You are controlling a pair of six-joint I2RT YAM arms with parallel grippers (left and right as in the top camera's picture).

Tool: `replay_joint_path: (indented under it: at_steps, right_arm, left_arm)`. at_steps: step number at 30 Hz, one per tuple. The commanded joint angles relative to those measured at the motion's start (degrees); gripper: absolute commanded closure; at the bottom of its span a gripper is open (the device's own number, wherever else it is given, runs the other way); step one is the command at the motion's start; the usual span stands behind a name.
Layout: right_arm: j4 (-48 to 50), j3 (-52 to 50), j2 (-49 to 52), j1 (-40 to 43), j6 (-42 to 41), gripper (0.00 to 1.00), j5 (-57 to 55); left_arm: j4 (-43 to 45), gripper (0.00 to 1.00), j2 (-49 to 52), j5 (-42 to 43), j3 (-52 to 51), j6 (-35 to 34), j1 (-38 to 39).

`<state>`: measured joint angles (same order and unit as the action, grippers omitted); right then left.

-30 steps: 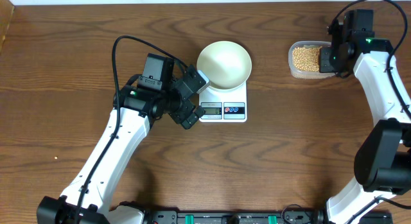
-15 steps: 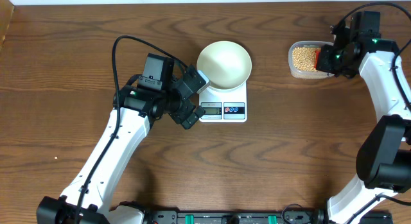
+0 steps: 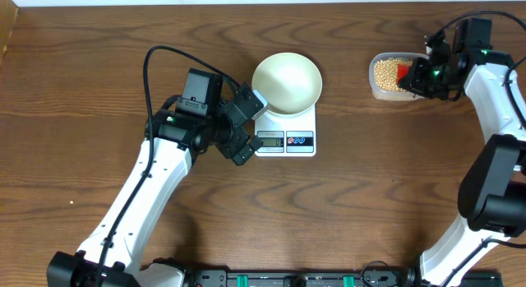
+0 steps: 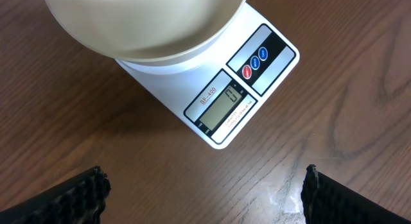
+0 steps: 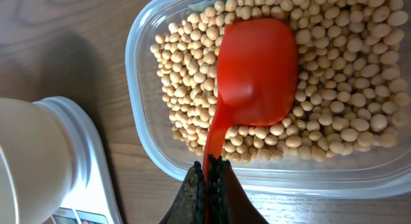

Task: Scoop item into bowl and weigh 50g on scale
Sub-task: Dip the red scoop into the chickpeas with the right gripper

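Dark wood-grain surface carries everything, and at its far right side sit the beans (image 5: 347,70), small, round and tan, far too many to count, all inside one clear plastic tub (image 5: 302,178) with rounded corners. One red scoop (image 5: 257,63) lies with its squarish head on the beans near the tub's middle, its narrow handle running back over the tub's rim. The right end effector (image 5: 210,176) is clenched on that handle, its two dark fingers pressed together around the end of it. Well apart from the tub, toward the middle of the surface, a single white bowl (image 3: 286,83) stands on the one white scale (image 4: 212,105), covering its far half and overhanging the sides. On the scale's near edge is a grey display, and the label beside it reads "SF-400"; the figure on the display is 0. Next to it, a black panel holds round buttons, red and blue. The left end effector (image 4: 205,198) hangs just beside the scale's display end, released, its two fingers (image 4: 83,192) spread wide with nothing between them but bare wood. Two white arms reach in from the near edge.
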<state>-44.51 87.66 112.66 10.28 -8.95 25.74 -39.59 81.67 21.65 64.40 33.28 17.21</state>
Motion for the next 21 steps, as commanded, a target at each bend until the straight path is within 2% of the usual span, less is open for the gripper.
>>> replay_joint_path:
  at_steps: [1, 11, 21]
  right_arm:
    - [-0.70, -0.44, 2.45, 0.74, -1.36, 0.99, 5.29]
    - [-1.66, -0.42, 2.40, 6.62, -1.33, 0.99, 15.43]
    - [-1.33, -0.42, 2.40, 12.20, -1.27, 0.99, 19.98]
  left_arm:
    - [0.02, 0.02, -0.44, -0.31, 0.22, 0.55, -0.04]
    - [0.02, 0.02, -0.44, -0.31, 0.22, 0.55, -0.04]
    - [0.00, 0.02, -0.44, -0.31, 0.22, 0.55, -0.04]
